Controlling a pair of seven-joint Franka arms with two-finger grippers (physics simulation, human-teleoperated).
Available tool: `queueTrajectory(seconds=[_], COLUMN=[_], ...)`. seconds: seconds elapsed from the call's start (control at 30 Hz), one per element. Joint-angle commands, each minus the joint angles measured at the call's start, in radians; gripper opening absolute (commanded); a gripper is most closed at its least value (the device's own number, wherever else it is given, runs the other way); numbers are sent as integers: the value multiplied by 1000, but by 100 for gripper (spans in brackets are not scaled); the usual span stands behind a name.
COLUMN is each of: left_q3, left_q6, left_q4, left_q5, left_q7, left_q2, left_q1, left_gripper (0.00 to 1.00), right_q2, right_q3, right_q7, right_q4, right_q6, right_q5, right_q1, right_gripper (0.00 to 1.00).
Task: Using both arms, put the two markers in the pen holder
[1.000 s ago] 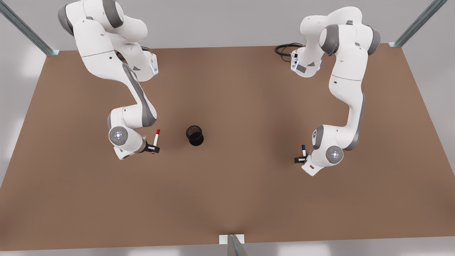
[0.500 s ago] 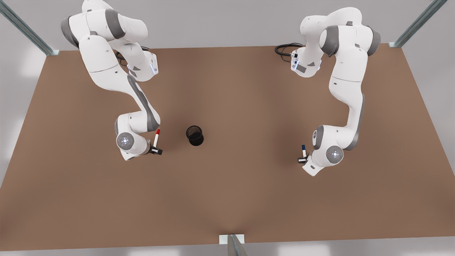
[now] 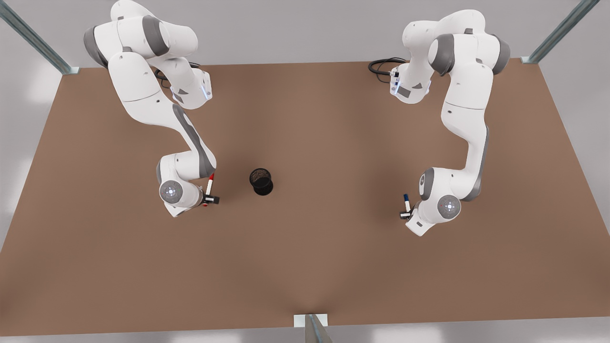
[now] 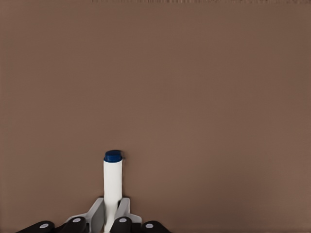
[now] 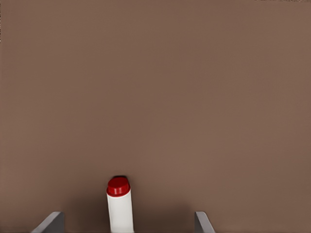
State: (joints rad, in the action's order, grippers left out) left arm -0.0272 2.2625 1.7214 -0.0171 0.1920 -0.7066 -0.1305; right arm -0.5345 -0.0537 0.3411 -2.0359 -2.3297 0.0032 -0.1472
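Front view, right gripper (image 3: 209, 198) released, shifted toward pen holder (image 3: 261, 181), left gripper (image 4: 112, 216) grasping blue marker (image 4: 112, 182) unchanged

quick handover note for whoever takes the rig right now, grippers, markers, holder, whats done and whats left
Left gripper: at the front view's right, shut on the blue marker, which lies flat on the table.
Right gripper: at the front view's left, open around the red marker, fingers wide on either side, not clamped.
Pen holder: upright mid-table, beside the right gripper and far from the left one.
Done: blue marker gripped.
Left: close on the red marker, lift both, carry them to the pen holder and drop them in.
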Motion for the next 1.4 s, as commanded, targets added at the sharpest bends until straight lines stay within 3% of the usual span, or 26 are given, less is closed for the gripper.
queueTrajectory(seconds=[0.0,0.1,0.2,0.3,0.47,0.77,0.93,1.03,1.27,1.37], left_q3=[0,0,0,0,0,0,0,0,-13,-74], left_q6=[0,0,0,-1,0,0,-18,-20,-136,-136], left_q4=[0,0,0,-5,-2,-2,-6,-8,-140,-178], left_q5=[0,0,0,-1,-1,-1,-1,-3,-37,-37], left_q7=[6,15,32,49,52,52,67,70,586,766], left_q2=[1,3,1,7,-2,-4,22,22,75,64], left_q1=[0,0,-3,-5,-5,-5,-5,-6,-95,-115], left_gripper=[34,29,28,28,28,28,28,28,28,28], right_q2=[-2,-9,-9,-10,-9,-24,-30,-47,-33,-36], right_q3=[0,-2,-8,-9,-12,-14,-14,-14,-14,-17], right_q7=[-195,-194,-194,-194,-195,-195,-221,-226,-232,-235], right_q4=[0,2,10,14,28,48,62,76,80,91], right_q6=[9,9,12,23,39,55,70,70,102,108], right_q5=[1,3,5,3,5,5,35,35,41,43], right_q1=[0,-3,0,0,5,9,11,11,20,20], right_gripper=[100,98,89,60,44,42,30,30,28,27])
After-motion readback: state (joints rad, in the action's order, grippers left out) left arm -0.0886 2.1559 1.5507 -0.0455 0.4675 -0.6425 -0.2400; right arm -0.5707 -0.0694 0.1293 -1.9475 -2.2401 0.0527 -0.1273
